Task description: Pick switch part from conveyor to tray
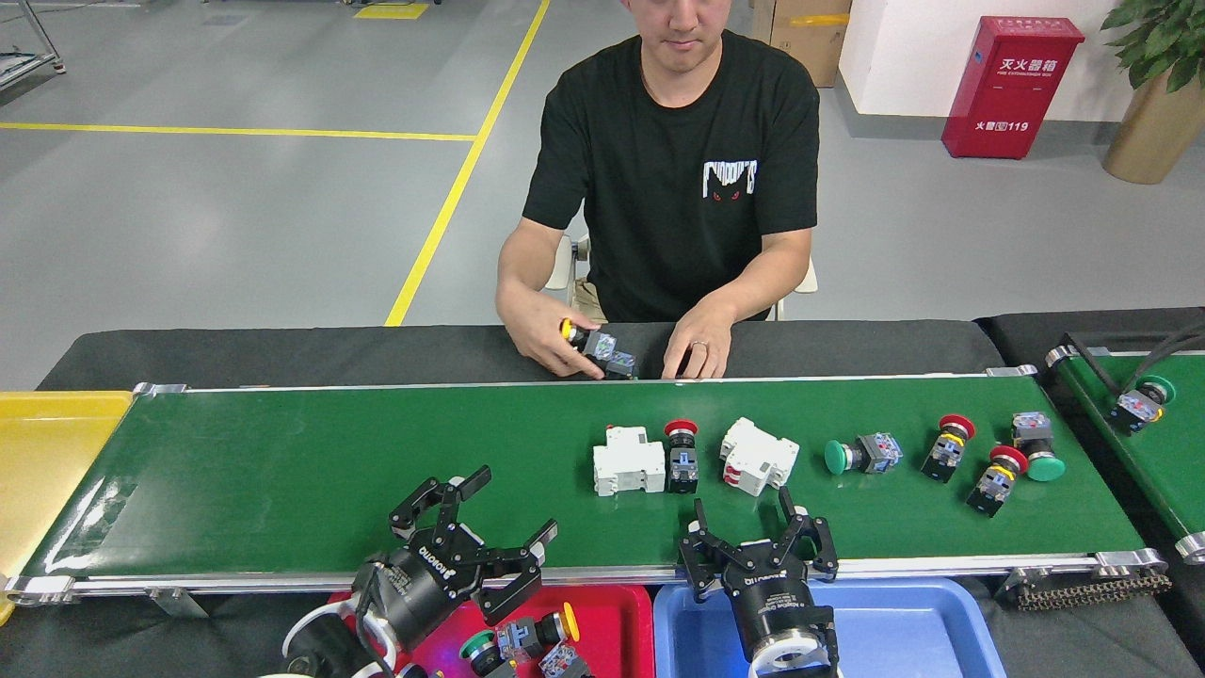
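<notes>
The conveyor (329, 471) is a long green belt across the middle. On its right half lie two white breakers (628, 461) (758, 457), a red-button switch part (681, 457) between them, a green-button switch part (861, 454), two more red-button ones (946, 445) (998, 478) and another green one (1036, 450). My right gripper (744, 516) hovers open at the near rail, just in front of the breakers. My left gripper (508, 510) is open over the belt's near edge, nothing between its fingers. Below the rail sit a red tray (612, 607) holding several switch parts and a blue tray (904, 621).
A person sits behind the belt, hands (555, 344) at the far rail holding a yellow-button switch (595, 346). A yellow tray (47, 452) lies at the left end. A second green belt (1144, 452) at the right carries a green-button part (1141, 400).
</notes>
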Controlling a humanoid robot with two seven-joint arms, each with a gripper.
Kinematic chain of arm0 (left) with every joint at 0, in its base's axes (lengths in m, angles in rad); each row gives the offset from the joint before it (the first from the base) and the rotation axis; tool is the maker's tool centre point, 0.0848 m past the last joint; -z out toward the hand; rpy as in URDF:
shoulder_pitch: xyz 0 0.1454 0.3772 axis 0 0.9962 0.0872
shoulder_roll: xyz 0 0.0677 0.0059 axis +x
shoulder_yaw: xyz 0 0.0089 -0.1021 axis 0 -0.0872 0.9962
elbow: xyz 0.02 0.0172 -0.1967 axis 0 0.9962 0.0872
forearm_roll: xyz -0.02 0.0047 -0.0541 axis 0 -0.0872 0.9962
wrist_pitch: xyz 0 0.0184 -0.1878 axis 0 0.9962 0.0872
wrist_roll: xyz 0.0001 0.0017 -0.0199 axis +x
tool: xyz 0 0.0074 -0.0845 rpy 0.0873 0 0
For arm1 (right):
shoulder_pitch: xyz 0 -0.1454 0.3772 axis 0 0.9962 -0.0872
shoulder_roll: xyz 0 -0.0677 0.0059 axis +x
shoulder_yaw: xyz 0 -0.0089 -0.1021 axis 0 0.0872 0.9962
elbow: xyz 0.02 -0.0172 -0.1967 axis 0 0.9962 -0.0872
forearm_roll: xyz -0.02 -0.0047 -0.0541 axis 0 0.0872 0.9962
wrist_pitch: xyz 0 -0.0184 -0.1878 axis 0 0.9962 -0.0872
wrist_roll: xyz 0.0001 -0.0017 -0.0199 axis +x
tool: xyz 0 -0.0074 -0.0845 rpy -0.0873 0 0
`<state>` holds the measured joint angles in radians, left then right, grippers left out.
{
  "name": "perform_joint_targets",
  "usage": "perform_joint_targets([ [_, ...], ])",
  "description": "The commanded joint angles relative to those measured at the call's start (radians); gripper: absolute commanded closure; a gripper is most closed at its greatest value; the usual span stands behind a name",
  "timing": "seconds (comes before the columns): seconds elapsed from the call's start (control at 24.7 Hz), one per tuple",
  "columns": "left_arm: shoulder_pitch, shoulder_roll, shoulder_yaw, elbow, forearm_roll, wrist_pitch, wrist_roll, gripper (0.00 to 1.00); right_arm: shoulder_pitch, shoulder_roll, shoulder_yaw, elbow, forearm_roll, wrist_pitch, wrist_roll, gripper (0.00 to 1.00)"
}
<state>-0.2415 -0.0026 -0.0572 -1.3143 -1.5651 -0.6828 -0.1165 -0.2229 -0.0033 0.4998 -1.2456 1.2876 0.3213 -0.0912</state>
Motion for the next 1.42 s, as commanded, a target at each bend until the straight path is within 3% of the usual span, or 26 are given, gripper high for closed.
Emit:
perform_joint_targets([
  [0.0,-0.033,0.003,-0.007,0.029,-0.003,0.002,0.003,0.00,-0.044,-0.001,-0.004,0.008,-0.027,-0.008,0.004,0.00],
  [0.41,-0.121,-0.013,-0.004,0.156,-0.073,0.031,0.015,0.00,-0.176,0.013,-0.006,0.147,-0.093,-0.057,0.021,0.00],
  [0.69,-0.160,-0.011,-0.001,0.225,-0.073,0.032,0.017,0.00,-0.265,0.082,0.002,0.284,-0.108,-0.080,0.021,0.01],
  [0.73,-0.163,-0.011,-0.001,0.233,-0.073,0.034,0.017,0.00,-0.276,0.091,0.003,0.305,-0.106,-0.082,0.022,0.05],
  [0.77,-0.167,-0.011,-0.003,0.242,-0.073,0.039,0.017,0.00,-0.285,0.092,0.005,0.322,-0.106,-0.091,0.028,0.15],
  [0.89,-0.182,-0.011,-0.004,0.273,-0.073,0.098,0.017,0.02,-0.289,0.083,0.013,0.330,-0.106,-0.183,0.080,0.64],
  [0.97,-0.183,-0.011,-0.004,0.277,-0.073,0.143,0.017,0.11,-0.291,0.083,0.008,0.328,-0.109,-0.208,0.087,0.82],
  [1.09,-0.180,-0.010,-0.003,0.280,-0.062,0.147,0.018,0.61,-0.289,0.083,0.005,0.291,-0.111,-0.209,0.082,0.93],
  [1.14,-0.177,-0.010,0.000,0.287,-0.062,0.147,0.018,0.72,-0.286,0.083,0.003,0.264,-0.111,-0.209,0.079,0.94],
  [1.38,-0.160,0.004,0.002,0.296,-0.055,0.147,0.101,0.89,-0.245,-0.015,-0.064,0.038,-0.114,-0.229,0.077,0.94],
])
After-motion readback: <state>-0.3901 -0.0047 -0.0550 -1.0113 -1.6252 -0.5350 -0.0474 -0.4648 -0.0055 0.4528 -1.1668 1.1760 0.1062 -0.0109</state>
